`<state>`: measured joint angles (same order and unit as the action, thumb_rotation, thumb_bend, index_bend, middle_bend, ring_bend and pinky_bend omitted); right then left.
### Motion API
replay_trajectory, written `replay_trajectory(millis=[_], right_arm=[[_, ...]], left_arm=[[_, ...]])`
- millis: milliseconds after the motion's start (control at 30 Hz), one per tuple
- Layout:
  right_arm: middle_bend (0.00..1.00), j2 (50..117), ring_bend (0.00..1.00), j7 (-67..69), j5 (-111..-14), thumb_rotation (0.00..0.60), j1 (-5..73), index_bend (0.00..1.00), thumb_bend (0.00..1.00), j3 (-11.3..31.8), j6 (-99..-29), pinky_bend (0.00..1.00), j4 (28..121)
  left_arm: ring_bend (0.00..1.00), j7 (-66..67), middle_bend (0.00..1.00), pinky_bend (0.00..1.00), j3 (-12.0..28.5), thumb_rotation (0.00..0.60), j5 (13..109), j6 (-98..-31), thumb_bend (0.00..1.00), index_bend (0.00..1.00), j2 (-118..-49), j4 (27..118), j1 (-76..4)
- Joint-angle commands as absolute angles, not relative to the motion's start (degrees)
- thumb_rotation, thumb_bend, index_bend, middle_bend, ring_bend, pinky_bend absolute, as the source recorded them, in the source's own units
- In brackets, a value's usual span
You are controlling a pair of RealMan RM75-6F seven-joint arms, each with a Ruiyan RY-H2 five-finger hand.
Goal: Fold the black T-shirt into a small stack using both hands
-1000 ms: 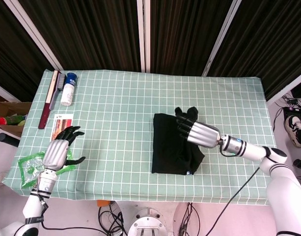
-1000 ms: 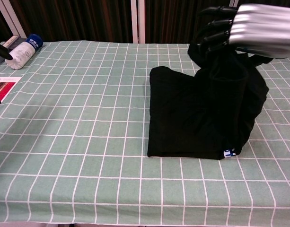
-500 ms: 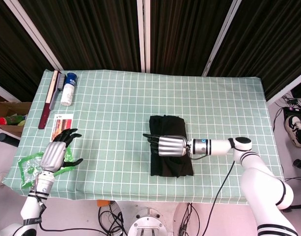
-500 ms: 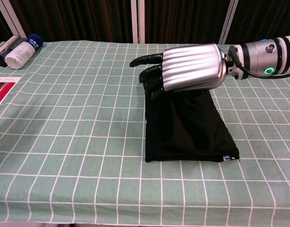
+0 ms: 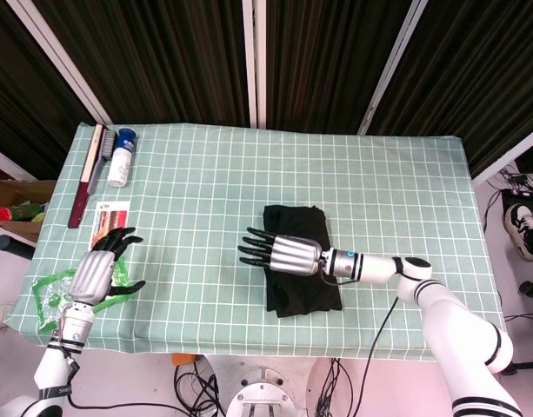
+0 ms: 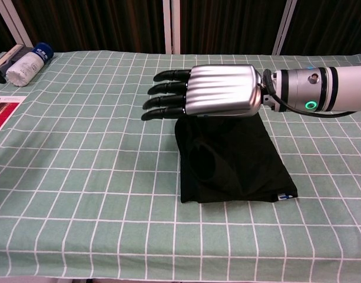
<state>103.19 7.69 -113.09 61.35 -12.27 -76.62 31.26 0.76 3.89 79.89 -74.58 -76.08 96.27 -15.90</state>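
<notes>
Table [image 5: 205, 174]: covered by green checked cloth | black T-shirt [image 5: 303, 269]: laid folded into a narrow stack right of centre near the front edge | right hand [image 5: 283, 253]: held flat over its left edge, fingers extended, nothing grasped | left hand [image 5: 99, 271]: at front-left corner, fingers spread, nothing held

Both the right hand [image 6: 207, 94] and left hand [image 5: 99, 271] have ribbed silver backs and black fingers [image 6: 165, 99], on white arms; the right wrist bears black bands, a green ring light and a black cable.
</notes>
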Motion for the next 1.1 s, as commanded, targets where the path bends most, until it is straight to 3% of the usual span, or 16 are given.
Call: replay_trajectory(millis=[33,100,233,333,433,633,933,1100], right_arm=[[0.05,99.71,0.0,4.82,-108.94,0.6,59.63,0.0,0.0,-8.37,-78.06,0.0,37.76],[0.07,96.74,0.0,4.4,-106.8,0.6,58.04,0.0,0.05,-6.95,-78.94,0.0,42.79],[0.19,89.27,0.12,6.09,-102.15,0.6,54.26,0.08,0.32,-6.79,-76.48,0.2,55.21],[0.22,85.03,0.14,5.84,-99.51,0.6,52.16,0.14,0.48,-7.61,-73.1,0.22,61.92],[0.23,83.99,0.15,6.0,-97.11,0.6,51.37,0.17,0.56,-7.44,-69.15,0.23,64.65],[0.24,87.46,0.15,9.99,-94.63,0.6,52.83,0.18,0.62,-5.34,-62.13,0.24,63.69],[0.23,94.57,0.15,12.41,-95.06,0.6,55.39,0.18,0.63,-5.05,-54.1,0.26,57.18],[0.23,94.39,0.15,12.97,-96.3,0.6,54.66,0.18,0.63,-5.03,-56.36,0.26,56.83]], left_arm=[[0.08,0.91,0.12,0.17,3.98,0.6,80.13,-75.1,0.11,0.24,-75.85,96.54,-15.72],[0.08,0.96,0.12,0.17,3.93,0.6,80.36,-75.51,0.11,0.24,-75.66,96.83,-15.51],[0.08,1.21,0.12,0.17,3.66,0.6,80.8,-75.93,0.11,0.24,-75.39,97.23,-15.21],[0.08,1.51,0.12,0.17,3.57,0.6,80.99,-75.96,0.11,0.24,-75.5,97.47,-15.19],[0.08,1.88,0.12,0.17,3.63,0.6,81.07,-75.92,0.11,0.24,-75.8,97.66,-15.29],[0.08,2.65,0.12,0.17,3.63,0.6,81.17,-75.78,0.11,0.24,-75.96,98.25,-15.42],[0.08,2.42,0.12,0.17,3.61,0.6,80.36,-75.46,0.11,0.24,-75.91,97.88,-15.18],[0.08,2.11,0.12,0.17,3.49,0.6,80.57,-75.6,0.11,0.24,-75.78,97.67,-15.01]])
